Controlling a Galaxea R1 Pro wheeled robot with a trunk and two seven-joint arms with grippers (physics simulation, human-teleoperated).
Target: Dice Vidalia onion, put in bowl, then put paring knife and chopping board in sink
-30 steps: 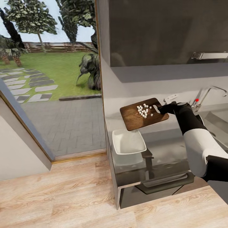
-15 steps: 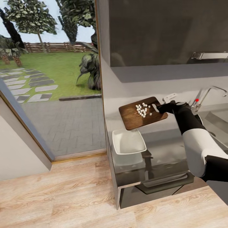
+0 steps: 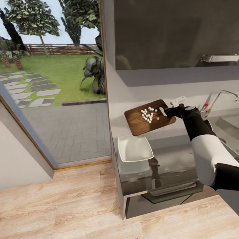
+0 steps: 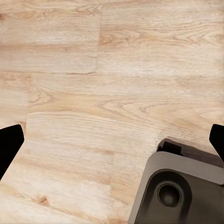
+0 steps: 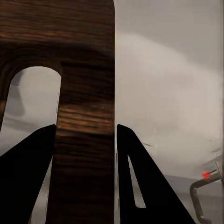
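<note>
Chopping board [image 3: 149,118] w/ dice lifted slightly higher.

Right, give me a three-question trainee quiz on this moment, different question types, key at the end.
1. True or false: the chopping board lies flat on the countertop.
2. Multiple choice: the white onion dice are (A) in the bowl, (B) on the board, (C) in the sink.
3. Fill in: the right gripper is shut on the board's ___ end, beside the oblong slot.

Key
1. False. The right gripper holds it raised above the counter, its far end over the bowl.
2. B. The bowl has no dice in it yet.
3. Handle. In the right wrist view the fingers clamp the strip of wood next to the slot.
</note>
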